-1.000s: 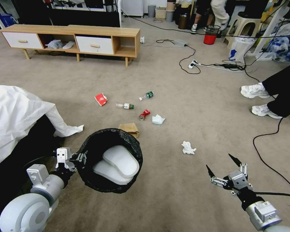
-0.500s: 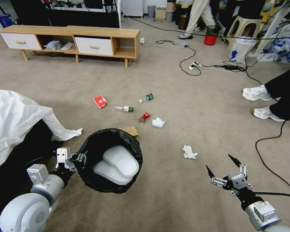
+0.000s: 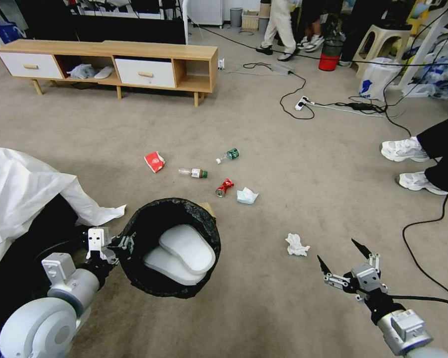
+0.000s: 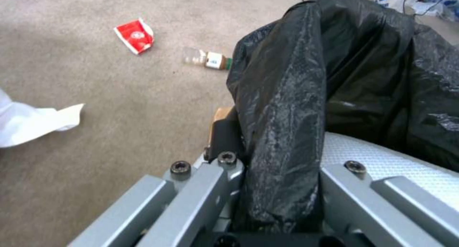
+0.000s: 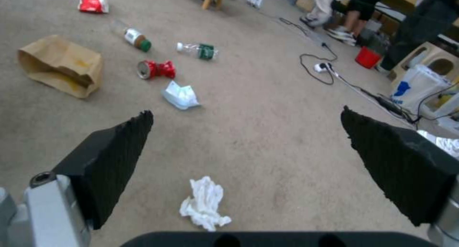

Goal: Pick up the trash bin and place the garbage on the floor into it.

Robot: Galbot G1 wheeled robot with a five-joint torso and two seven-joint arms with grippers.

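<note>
My left gripper [image 3: 127, 243] is shut on the rim of the trash bin [image 3: 171, 246] and holds it off the floor at lower left. The bin's black bag [image 4: 306, 96] is clamped between the fingers, and two white padded pieces [image 3: 184, 251] lie inside. My right gripper [image 3: 339, 253] hangs open at lower right, just to the right of a crumpled tissue [image 3: 297, 244] [image 5: 203, 204]. Ahead on the carpet lies more garbage: a red-white packet [image 3: 155, 161], two clear bottles [image 3: 194, 172] [image 3: 229, 154], a crushed red can [image 3: 224, 187] and a folded face mask. The brown paper bag [image 5: 62, 66] lies mostly behind the bin.
A low wooden cabinet [image 3: 119, 64] stands at the back left. A white cloth [image 3: 20, 194] drapes over something dark at my left. Cables and a power strip [image 3: 303, 102] cross the floor at the back right. A person's white shoes [image 3: 408, 149] rest at the right.
The whole picture has shifted: the camera moved toward the litter, which now sits lower in view. Both arms keep their pose. People walk in the background.
</note>
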